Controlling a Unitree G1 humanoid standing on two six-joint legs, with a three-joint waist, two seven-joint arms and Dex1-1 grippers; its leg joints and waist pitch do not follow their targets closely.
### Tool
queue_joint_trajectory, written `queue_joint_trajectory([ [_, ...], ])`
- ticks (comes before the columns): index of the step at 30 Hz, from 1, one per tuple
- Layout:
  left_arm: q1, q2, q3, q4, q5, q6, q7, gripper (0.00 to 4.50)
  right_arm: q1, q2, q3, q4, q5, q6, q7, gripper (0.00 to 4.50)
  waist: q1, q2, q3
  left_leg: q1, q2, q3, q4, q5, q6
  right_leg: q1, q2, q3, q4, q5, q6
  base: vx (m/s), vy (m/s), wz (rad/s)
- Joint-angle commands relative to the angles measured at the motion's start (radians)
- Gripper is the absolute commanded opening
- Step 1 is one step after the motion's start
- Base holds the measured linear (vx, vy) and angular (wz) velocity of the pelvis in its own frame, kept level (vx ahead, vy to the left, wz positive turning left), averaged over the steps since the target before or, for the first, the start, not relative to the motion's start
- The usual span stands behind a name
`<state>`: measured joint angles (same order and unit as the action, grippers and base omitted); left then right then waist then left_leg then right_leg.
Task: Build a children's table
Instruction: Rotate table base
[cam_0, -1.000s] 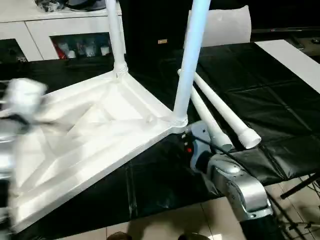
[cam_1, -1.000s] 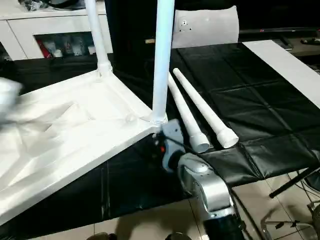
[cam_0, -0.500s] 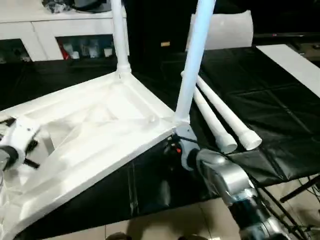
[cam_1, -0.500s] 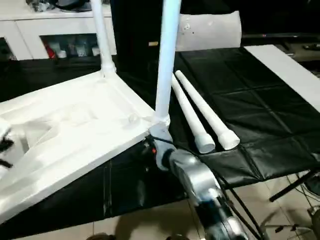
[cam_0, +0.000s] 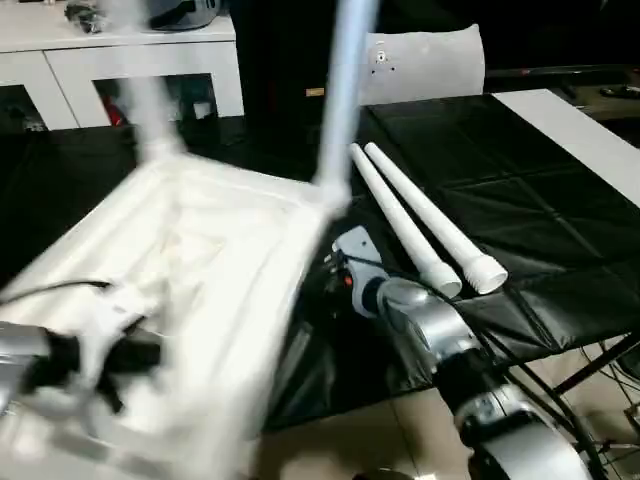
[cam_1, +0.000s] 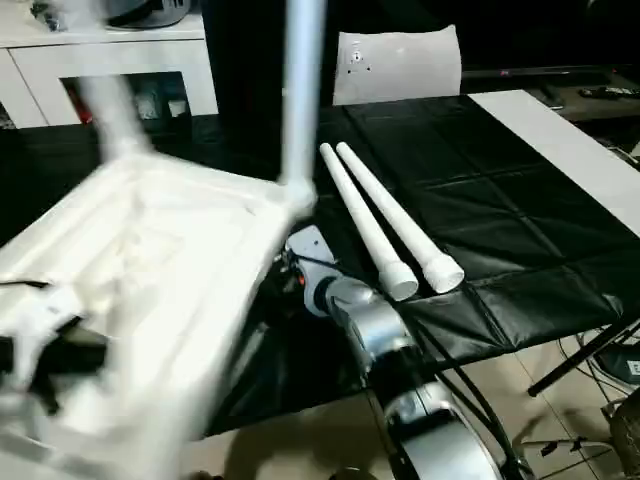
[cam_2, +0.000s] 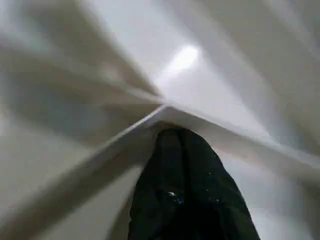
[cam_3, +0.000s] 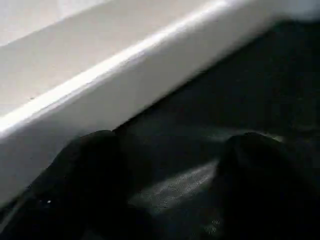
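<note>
White plastic tabletop (cam_0: 220, 270), upturned at frame left with two legs (cam_0: 340, 100) socketed, being gripped on a rib by left gripper (cam_2: 187, 150); right gripper (cam_3: 165, 165) spread at its edge. Seemingly repositioning; next, regrasping the tabletop.

The place looked like an indoor robot test room fitted out with household furniture rather than a lived-in home. A low white cabinet (cam_0: 150, 70) with glass doors stood along the back wall, small items blurred behind the glass and dark gear lying on its top, while the work surface in front was covered in black quilted sheeting (cam_0: 520, 220) with a flat white board (cam_0: 580, 130) along its far side. Pale floor tiles (cam_0: 400, 440) showed below, and thin black stand legs (cam_1: 580, 360) with cables stood at the sheeting's edge.
</note>
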<state>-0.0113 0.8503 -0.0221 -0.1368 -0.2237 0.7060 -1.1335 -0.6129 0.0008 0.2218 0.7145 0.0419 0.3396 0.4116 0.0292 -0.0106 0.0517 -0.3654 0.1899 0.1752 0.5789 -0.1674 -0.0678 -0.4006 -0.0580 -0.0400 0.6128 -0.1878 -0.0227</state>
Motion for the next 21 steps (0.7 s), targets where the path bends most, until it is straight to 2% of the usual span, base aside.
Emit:
queue_joint_trajectory([
  [1, -0.033, -0.033, -0.036, -0.081, -0.077, -0.001, -0.044, 0.04, -0.023, 0.062, 0.030, 0.019, 0.013, -0.026, 0.027, 4.50, 0.000, 0.026, -0.048, 0.024, 0.032, -0.017, -0.076, -0.391, -0.061, 0.022, -0.066, 0.046, -0.080, -0.342, -0.168, 0.000, 0.000, 0.00],
  [2, -0.060, -0.058, -0.043, -0.067, -0.065, -0.008, -0.023, 0.04, -0.027, 0.067, 0.031, 0.027, 0.011, -0.031, 0.025, 4.50, -0.001, 0.024, -0.050, 0.020, 0.032, -0.017, -0.077, -0.373, -0.058, 0.026, -0.064, 0.045, -0.076, -0.314, -0.167, 0.000, 0.000, 0.00],
  [4, -0.088, -0.080, -0.053, -0.048, -0.048, -0.021, -0.003, 0.04, -0.034, 0.072, 0.029, 0.040, 0.008, -0.042, 0.025, 4.50, -0.001, 0.025, -0.053, 0.023, 0.032, -0.014, -0.073, -0.356, -0.056, 0.024, -0.063, 0.046, -0.076, -0.292, -0.165, 0.000, 0.000, 0.00],
  [5, -0.168, -0.142, -0.076, 0.028, 0.017, -0.070, 0.074, 0.04, -0.047, 0.081, 0.022, 0.063, 0.000, -0.064, 0.019, 4.50, 0.002, 0.024, -0.056, 0.017, 0.029, -0.012, -0.072, -0.320, -0.052, 0.030, -0.063, 0.046, -0.072, -0.248, -0.171, 0.000, 0.000, 0.00],
  [6, -0.221, -0.179, -0.087, 0.100, 0.068, -0.122, 0.135, 0.04, -0.054, 0.083, 0.017, 0.070, -0.003, -0.073, 0.012, 4.50, 0.000, 0.021, -0.053, 0.018, 0.028, -0.009, -0.071, -0.321, -0.051, 0.028, -0.059, 0.046, -0.076, -0.256, -0.164, 0.000, 0.000, 0.00],
  [7, -0.279, -0.211, -0.098, 0.190, 0.130, -0.183, 0.207, 0.04, -0.059, 0.082, 0.014, 0.071, -0.007, -0.081, 0.002, 4.50, 0.007, 0.022, -0.055, 0.031, 0.028, -0.005, -0.065, -0.339, -0.055, 0.021, -0.059, 0.047, -0.080, -0.274, -0.162, 0.000, 0.000, 0.00],
  [9, -0.330, -0.230, -0.113, 0.271, 0.179, -0.241, 0.260, 0.04, -0.067, 0.079, 0.010, 0.074, -0.013, -0.091, -0.007, 4.50, 0.008, 0.019, -0.054, 0.016, 0.024, -0.014, -0.070, -0.327, -0.059, 0.036, -0.063, 0.043, -0.081, -0.335, -0.120, 0.000, 0.000, 0.00],
  [10, -0.358, -0.236, -0.119, 0.315, 0.199, -0.266, 0.296, 0.04, -0.073, 0.078, 0.002, 0.080, -0.012, -0.098, -0.009, 4.50, 0.009, 0.024, -0.056, 0.015, 0.025, -0.017, -0.070, -0.330, -0.060, 0.039, -0.066, 0.042, -0.079, -0.341, -0.114, 0.000, 0.000, 0.00],
  [11, -0.375, -0.239, -0.123, 0.340, 0.208, -0.281, 0.318, 0.04, -0.078, 0.078, -0.003, 0.086, -0.011, -0.102, -0.009, 4.50, 0.003, 0.021, -0.056, 0.012, 0.025, -0.021, -0.071, -0.331, -0.063, 0.039, -0.068, 0.042, -0.080, -0.356, -0.109, 0.000, 0.000, 0.00],
  [13, -0.422, -0.240, -0.143, 0.425, 0.250, -0.338, 0.380, 0.04, -0.082, 0.071, -0.020, 0.080, -0.010, -0.106, -0.019, 4.50, 0.003, 0.029, -0.060, 0.021, 0.028, -0.018, -0.066, -0.329, -0.053, 0.029, -0.067, 0.044, -0.082, -0.326, -0.136, 0.000, 0.000, 0.00],
  [15, -0.459, -0.238, -0.161, 0.502, 0.290, -0.394, 0.436, 0.04, -0.083, 0.061, -0.030, 0.072, -0.017, -0.119, -0.034, 4.50, 0.004, 0.026, -0.064, 0.013, 0.030, -0.017, -0.068, -0.279, -0.053, 0.035, -0.062, 0.041, -0.068, -0.209, -0.164, 0.000, 0.000, 0.00],
  [16, -0.459, -0.238, -0.161, 0.502, 0.290, -0.395, 0.437, 0.04, -0.083, 0.061, -0.030, 0.072, -0.017, -0.119, -0.034, 4.50, 0.007, 0.027, -0.064, 0.016, 0.028, -0.016, -0.067, -0.283, -0.049, 0.034, -0.060, 0.039, -0.069, -0.205, -0.165, 0.000, 0.000, 0.00],
  [18, -0.514, -0.256, -0.160, 0.641, 0.349, -0.497, 0.511, 0.04, -0.085, 0.042, -0.058, 0.041, -0.019, -0.128, -0.051, 4.50, 0.009, 0.028, -0.066, 0.017, 0.027, -0.014, -0.064, -0.278, -0.047, 0.038, -0.058, 0.040, -0.070, -0.175, -0.161, 0.000, 0.000, 0.00],
  [21, -0.525, -0.269, -0.139, 0.681, 0.350, -0.546, 0.534, 0.04, -0.078, 0.019, -0.071, -0.015, -0.020, -0.127, -0.059, 4.50, 0.010, 0.027, -0.070, 0.010, 0.032, -0.017, -0.063, -0.236, -0.052, 0.045, -0.065, 0.039, -0.057, -0.103, -0.174, 0.000, 0.000, 0.00],
])
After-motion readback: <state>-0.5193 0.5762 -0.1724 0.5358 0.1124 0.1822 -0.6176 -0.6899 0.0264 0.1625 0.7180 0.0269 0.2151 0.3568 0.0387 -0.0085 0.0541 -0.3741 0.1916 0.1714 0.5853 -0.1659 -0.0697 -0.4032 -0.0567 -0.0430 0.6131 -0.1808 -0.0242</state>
